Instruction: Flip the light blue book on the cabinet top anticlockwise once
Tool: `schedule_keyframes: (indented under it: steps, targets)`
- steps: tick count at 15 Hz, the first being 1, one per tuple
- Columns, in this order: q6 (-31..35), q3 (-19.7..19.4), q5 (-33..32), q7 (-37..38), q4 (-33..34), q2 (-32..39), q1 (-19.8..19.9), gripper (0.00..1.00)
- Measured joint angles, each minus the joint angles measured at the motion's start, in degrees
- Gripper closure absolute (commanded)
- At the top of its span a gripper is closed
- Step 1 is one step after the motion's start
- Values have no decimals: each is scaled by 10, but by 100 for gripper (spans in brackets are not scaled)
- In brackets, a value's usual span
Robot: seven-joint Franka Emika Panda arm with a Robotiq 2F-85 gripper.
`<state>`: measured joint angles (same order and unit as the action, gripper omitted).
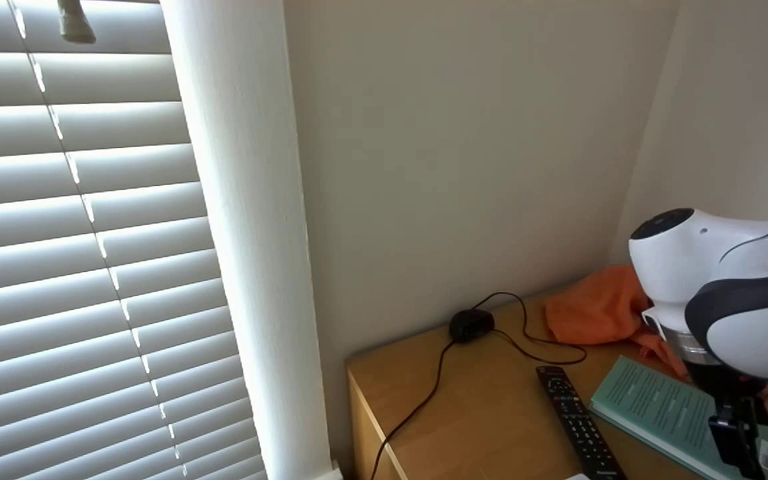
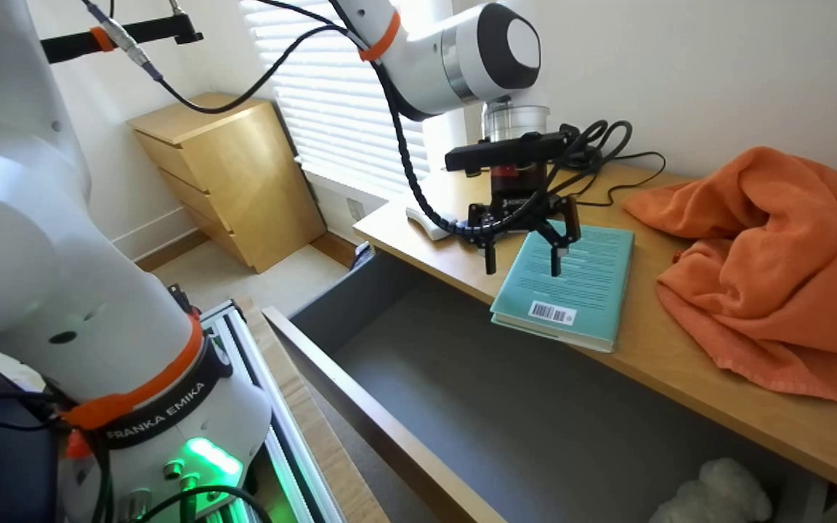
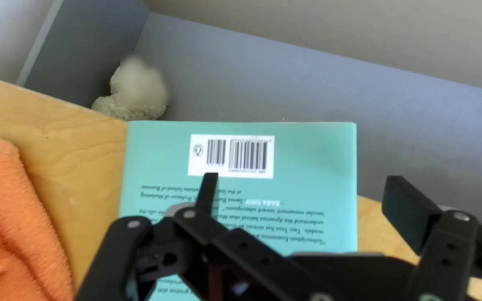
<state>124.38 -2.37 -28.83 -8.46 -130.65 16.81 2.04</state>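
Observation:
The light blue book (image 2: 593, 283) lies flat on the wooden cabinet top (image 2: 433, 258), back cover and barcode upward. Its near end sticks out past the cabinet's front edge, over the open drawer. The book also shows in an exterior view (image 1: 657, 400) and in the wrist view (image 3: 308, 163), where its lower part is hidden behind the gripper. My gripper (image 2: 523, 267) points down, open and empty, above the book. In the wrist view the gripper (image 3: 303, 179) has one finger over the cover and the other beyond the book's long side edge. The fingertips look apart from the book.
An orange cloth (image 2: 789, 269) is heaped beside the book. A black remote (image 1: 577, 420) lies along its other side. A black device with a cable (image 1: 471, 325) is near the wall. The open drawer (image 2: 462, 378) holds a white fluffy thing (image 2: 716, 494).

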Motion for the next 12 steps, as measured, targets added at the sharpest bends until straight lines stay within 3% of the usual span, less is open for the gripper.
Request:
schedule_keyframes:
  steps: [7,12]
  targets:
    - [97,-8,48,-38,-47,-131,24,0]
    - [120,-17,72,-56,-71,-184,29,0]
